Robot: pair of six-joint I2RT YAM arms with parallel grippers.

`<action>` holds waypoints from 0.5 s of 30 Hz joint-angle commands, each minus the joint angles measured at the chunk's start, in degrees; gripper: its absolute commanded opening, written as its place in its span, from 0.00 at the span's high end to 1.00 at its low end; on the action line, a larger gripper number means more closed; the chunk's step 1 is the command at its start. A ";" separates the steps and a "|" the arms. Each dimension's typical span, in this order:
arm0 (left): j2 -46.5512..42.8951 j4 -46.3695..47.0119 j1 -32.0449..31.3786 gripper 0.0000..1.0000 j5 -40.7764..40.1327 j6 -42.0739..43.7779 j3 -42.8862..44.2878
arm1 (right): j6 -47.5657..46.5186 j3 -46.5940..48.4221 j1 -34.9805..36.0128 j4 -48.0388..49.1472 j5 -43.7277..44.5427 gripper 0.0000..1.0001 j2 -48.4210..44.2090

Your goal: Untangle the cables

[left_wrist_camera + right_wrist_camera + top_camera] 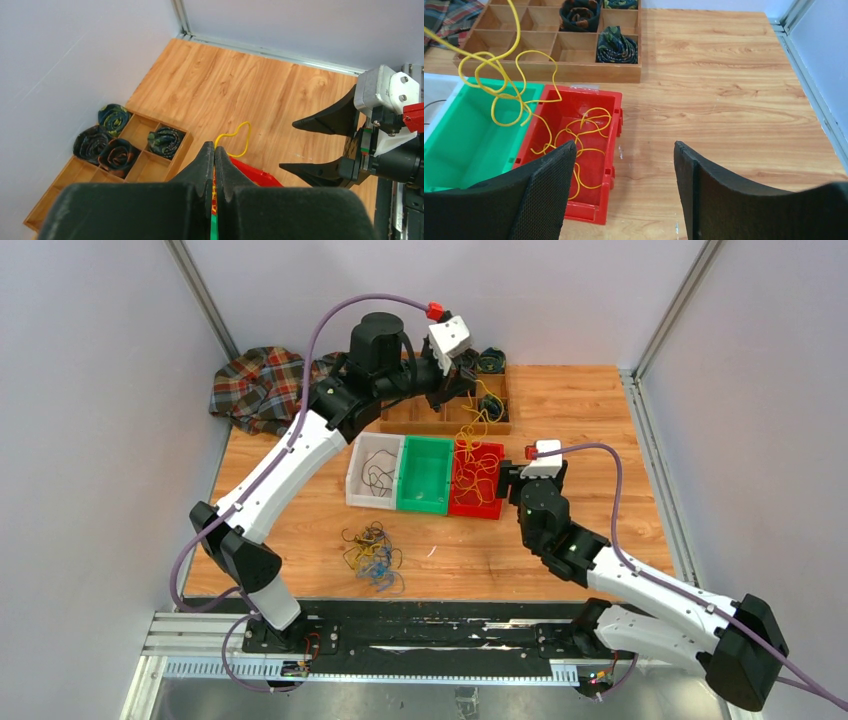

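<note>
A clump of thin yellow, black and blue-green cables (pixel 372 552) lies on the table near the front. My left gripper (pixel 466 380) is shut on a yellow cable (pixel 478 418) and holds it high above the red bin (pixel 492 508). The cable's loop shows past its tips in the left wrist view (pixel 239 136), and the cable hangs down into the bin (pixel 509 80). More yellow cable (pixel 579 131) lies in the red bin. My right gripper (pixel 624 160) is open and empty, just right of the red bin (pixel 596 210).
A green bin (pixel 425 472) and a white bin (pixel 372 470) holding a thin black cable stand left of the red one. A wooden divider tray (pixel 400 424) with dark rolled coils (pixel 616 45) stands behind them. A plaid cloth (pixel 258 388) lies at the back left.
</note>
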 commanded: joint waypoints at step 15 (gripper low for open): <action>4.82 -0.13 -1.72 1.00 -4.03 0.65 -3.62 | 11.35 -2.68 -5.32 -7.52 -1.59 0.31 -3.24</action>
